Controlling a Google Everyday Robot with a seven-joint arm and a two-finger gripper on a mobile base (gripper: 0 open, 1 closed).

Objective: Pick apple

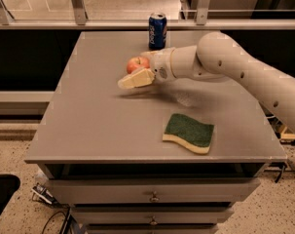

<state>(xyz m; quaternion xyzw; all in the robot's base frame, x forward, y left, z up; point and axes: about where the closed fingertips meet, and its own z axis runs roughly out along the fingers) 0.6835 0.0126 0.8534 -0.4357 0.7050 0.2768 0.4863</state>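
Observation:
The apple (137, 63) is round and red-orange and sits on the grey table (88, 116), in front and to the left of the blue soda can (157, 30). My gripper (131, 78) reaches in from the right on the white arm (220, 62). It lies low over the table, right at the apple's near side, and covers the apple's lower front. Its cream tip points left, past the apple. I cannot see whether it touches the apple.
A green and yellow sponge (190, 132) lies at the front right of the table. Drawers (152, 196) sit under the tabletop. A metal railing (79, 4) runs behind the table's far edge.

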